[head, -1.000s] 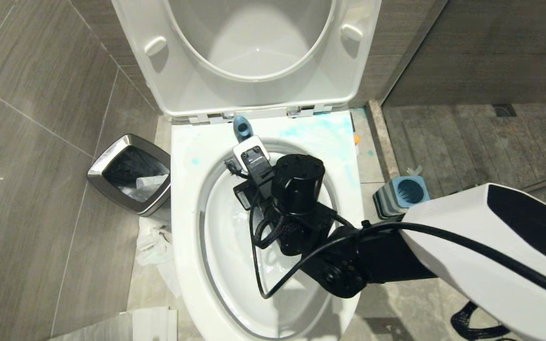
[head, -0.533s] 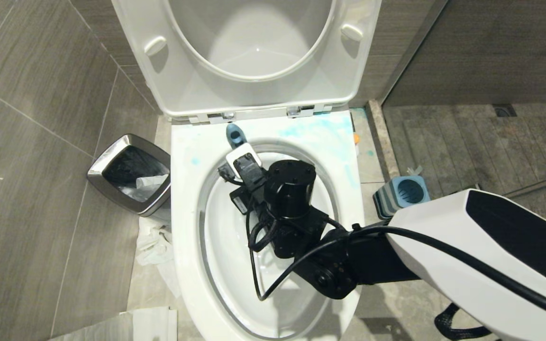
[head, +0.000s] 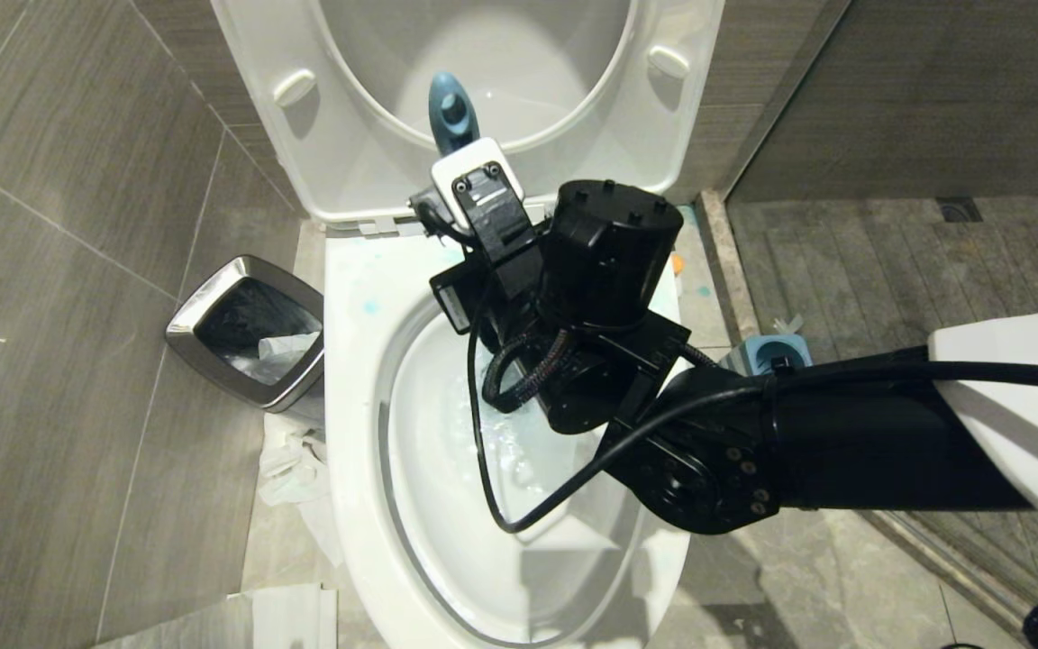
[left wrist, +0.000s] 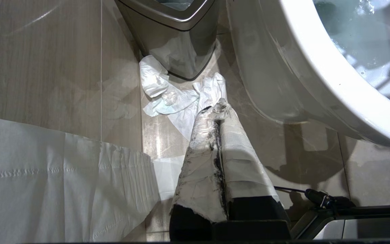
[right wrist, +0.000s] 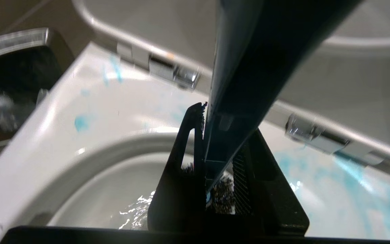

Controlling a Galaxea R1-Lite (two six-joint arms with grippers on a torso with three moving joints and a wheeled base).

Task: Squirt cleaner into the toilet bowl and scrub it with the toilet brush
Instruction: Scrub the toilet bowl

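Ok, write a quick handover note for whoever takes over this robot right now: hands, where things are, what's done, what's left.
Right hand: shut on the toilet brush, handle end up by the raised seat, head above the water.
Left hand: shut, empty, parked low beside the toilet bowl, near the waste bin.
Brush holder: on the floor, right of the bowl.
Cleaner bottle: not in view.
Done: blue cleaner smeared on the rim.
Left: whether scrubbing is finished is unclear; brush back into holder.

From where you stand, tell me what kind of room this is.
Almost certainly a bathroom or toilet cubicle: a white toilet bowl with its seat and lid raised, a chrome-rimmed waste bin beside it, and tiled walls and floor. The right gripper holds a toilet brush over the bowl.
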